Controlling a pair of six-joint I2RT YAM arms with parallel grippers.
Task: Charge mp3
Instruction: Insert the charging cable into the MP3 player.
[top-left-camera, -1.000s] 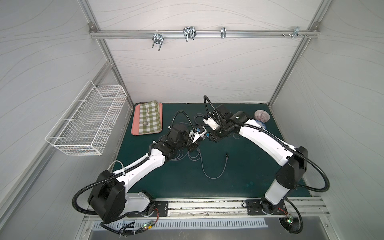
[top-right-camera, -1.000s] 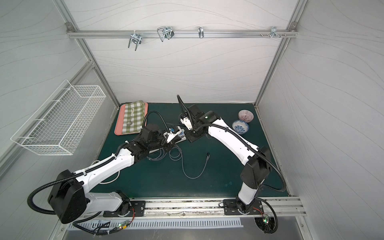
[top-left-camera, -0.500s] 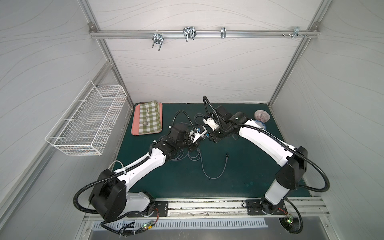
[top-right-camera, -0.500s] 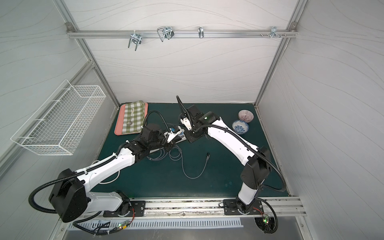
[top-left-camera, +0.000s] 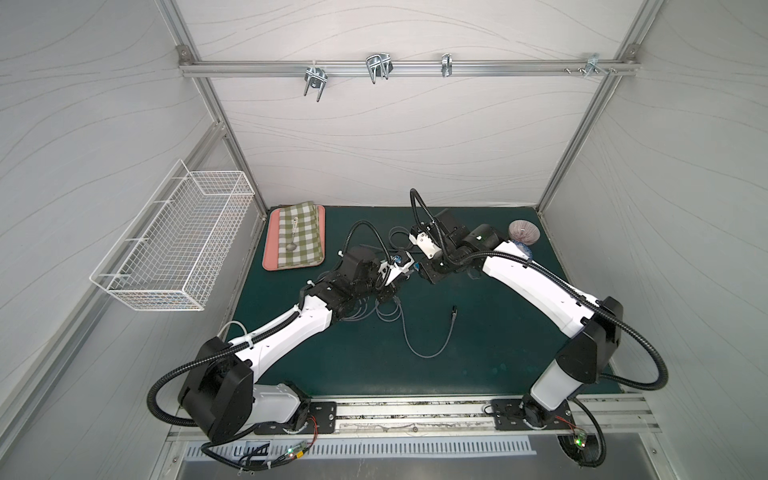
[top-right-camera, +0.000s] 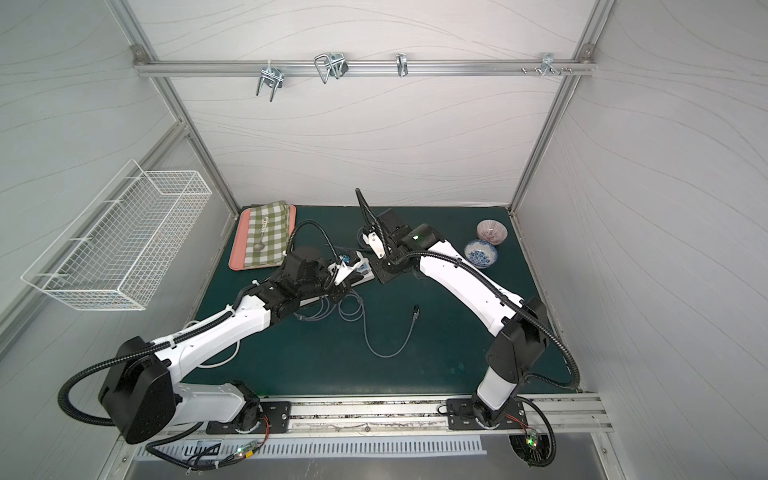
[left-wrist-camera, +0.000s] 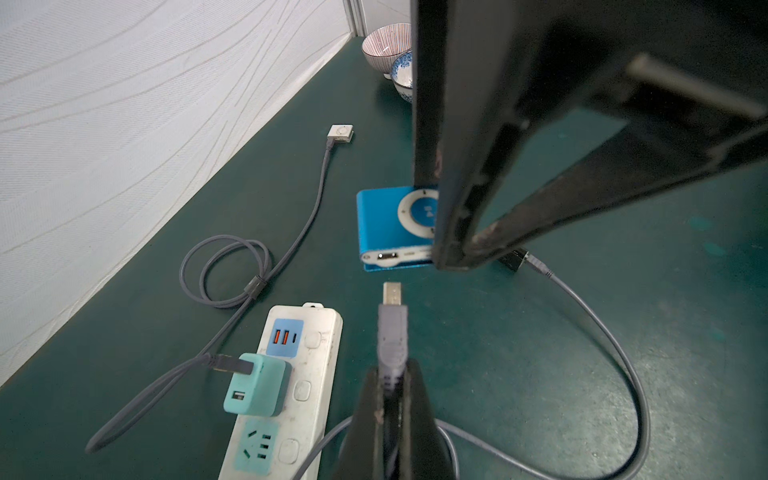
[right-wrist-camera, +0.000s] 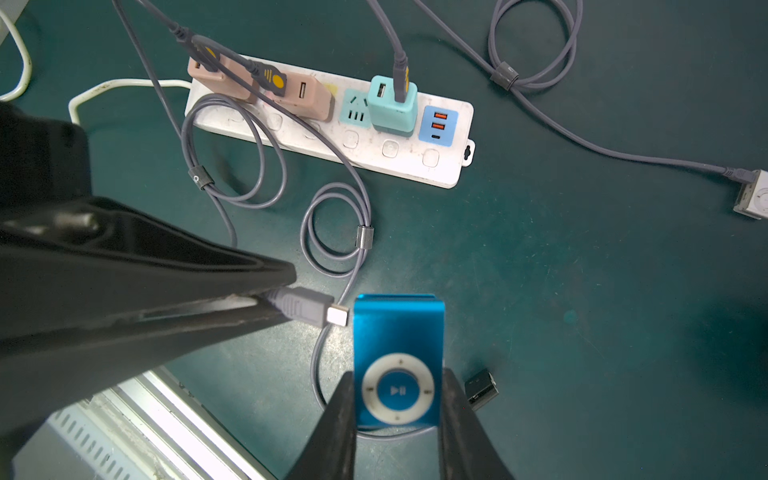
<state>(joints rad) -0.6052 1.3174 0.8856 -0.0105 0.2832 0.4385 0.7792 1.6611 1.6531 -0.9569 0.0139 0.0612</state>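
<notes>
Gleaming blue rectangular mp3 (right-wrist-camera: 397, 328) in right claw (right-wrist-camera: 398, 386), ribbed grey plug (right-wrist-camera: 305, 309) beside.

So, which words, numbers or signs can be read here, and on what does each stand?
"Play/pause" sign, triangle and two bars: centre button of the mp3.
Marks on its ring: too small to read.
Yellow marks on the plugs: blurred, unreadable.
No words or numbers are readable.

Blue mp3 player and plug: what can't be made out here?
- Right wrist view: port of the blue mp3 player, on its side edge.
- Left wrist view: the player's far half, behind the right gripper.
- Both top views: grey USB plug, too small, under the wrists.
</notes>
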